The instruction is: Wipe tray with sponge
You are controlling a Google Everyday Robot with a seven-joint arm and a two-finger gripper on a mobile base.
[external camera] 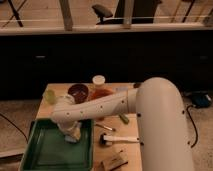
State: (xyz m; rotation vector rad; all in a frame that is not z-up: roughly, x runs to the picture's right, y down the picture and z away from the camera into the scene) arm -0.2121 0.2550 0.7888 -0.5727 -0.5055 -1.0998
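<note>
Contact with the tray's floor is what this pose seems built for: the white arm (100, 106) reaches from the right and bends down so that the gripper (69, 129) hangs low over the far right part of the tray (42, 150), with the sponge (73, 135) showing as a pale lump directly under it and, as far as can be judged, resting on the green bottom inside the rim. Whether the gripper is clamped on the sponge or only pressing against it, I cannot tell; the wrist hides that. The tray lies at the near left of the wooden table (46, 111), probably so the arm can sweep along its length without crossing the other things. Those are kept to the far and right sides: a dark reddish bowl (78, 92), a second bowl (102, 94) just beside it, a white-lidded cup (98, 80) behind them, and a yellow-green object (49, 96) at the far left. A white-handled brush (118, 139) and a tan block (114, 161) lie near, right of the tray. Behind the table runs a dark cabinet front (100, 55), with railings and an office chair (102, 10) farther off; the floor (15, 112) is pale and speckled.
</note>
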